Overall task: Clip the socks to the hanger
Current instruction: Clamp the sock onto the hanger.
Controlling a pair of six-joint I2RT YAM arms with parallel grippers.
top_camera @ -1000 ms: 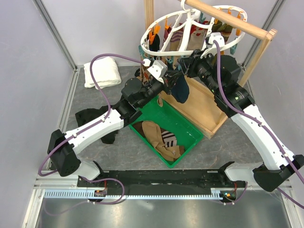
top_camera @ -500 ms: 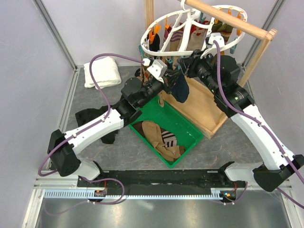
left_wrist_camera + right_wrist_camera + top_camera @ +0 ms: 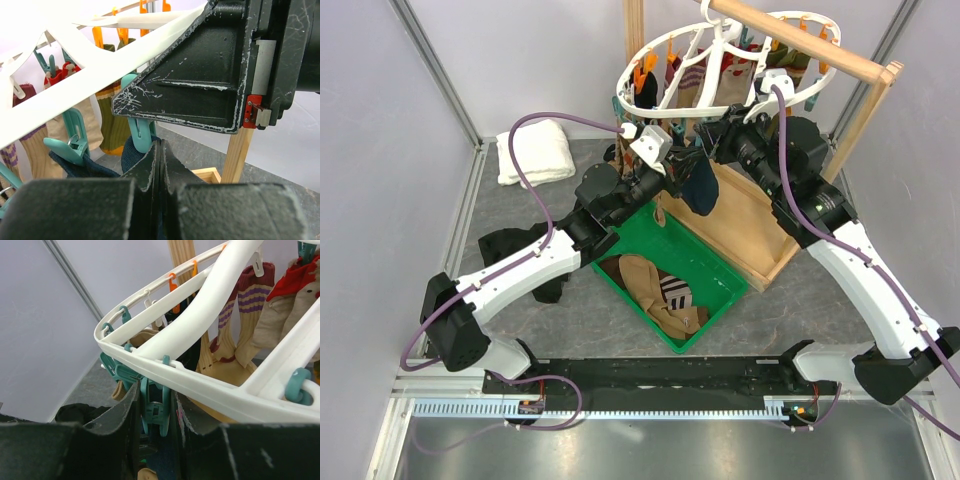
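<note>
From above, the fingers of both grippers show in front of the near hanger rim and between the wrist cameras. In the left wrist view the black body of the right gripper fills the upper right and covers most of the frame behind it. The lower end of the navy sock is cut off in both wrist views.

The left gripper has its fingers pressed together, with no gap between them. Navy fabric lies against them, just under a teal clip, but it cannot be seen whether fabric is caught between them. The right gripper pinches this clip from both sides. The clip hangs from the near-left rim of the hanger.

The left arm stretches up and to the right over the green bin. The right arm rises along the wooden stand and bends to the left. The two wrists almost meet under the rim.

The navy sock hangs between the two grippers, above the bin. More socks lie in the bin, and others hang clipped further along the hanger.
</note>
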